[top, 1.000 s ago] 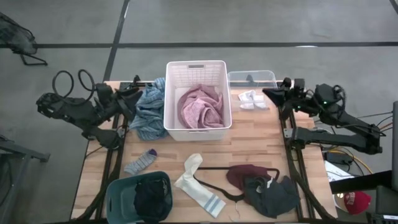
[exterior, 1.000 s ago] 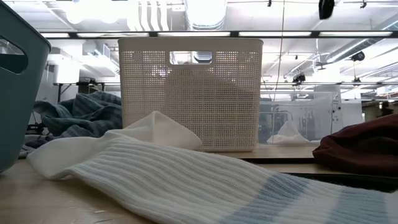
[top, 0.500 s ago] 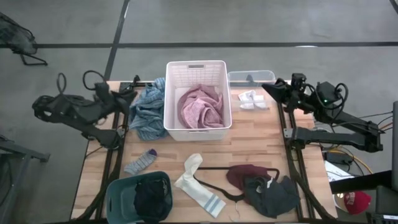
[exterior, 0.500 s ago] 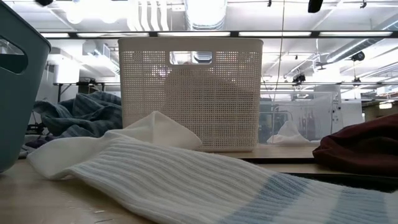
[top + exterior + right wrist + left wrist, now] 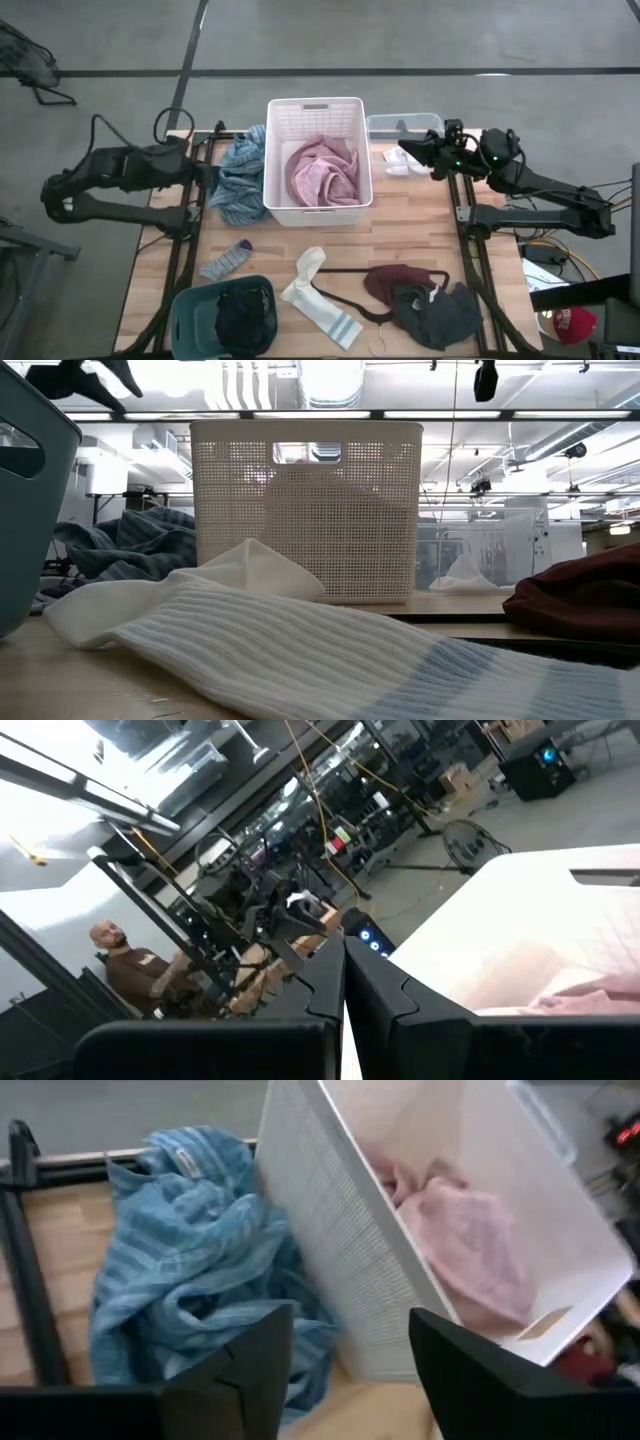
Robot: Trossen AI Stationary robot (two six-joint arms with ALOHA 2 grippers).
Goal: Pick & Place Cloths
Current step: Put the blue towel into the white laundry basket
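Observation:
A white basket (image 5: 318,205) stands at the table's far middle, and a pink cloth (image 5: 322,172) lies in it. A blue-grey cloth (image 5: 235,180) lies heaped on the table against the basket's left wall; it also shows in the left wrist view (image 5: 190,1280). My left gripper (image 5: 203,165) is open and empty in its wrist view (image 5: 350,1315), high over the blue-grey cloth's left edge. My right gripper (image 5: 404,148) is shut and empty in its wrist view (image 5: 344,960), high over small white socks (image 5: 402,162) right of the basket.
A clear container (image 5: 405,125) stands at the far right. A grey sock (image 5: 226,260) and a white striped sock (image 5: 318,295) lie nearer. A black hanger (image 5: 345,300), a maroon cloth (image 5: 395,282) and a dark grey cloth (image 5: 435,315) lie near right. A teal bin (image 5: 195,320) holds a black cloth (image 5: 245,318).
My left gripper has come down, still high, at the blue-grey cloth's left edge. My right gripper has gone toward the table's left, from the right edge to above the white socks. The cloths have kept still.

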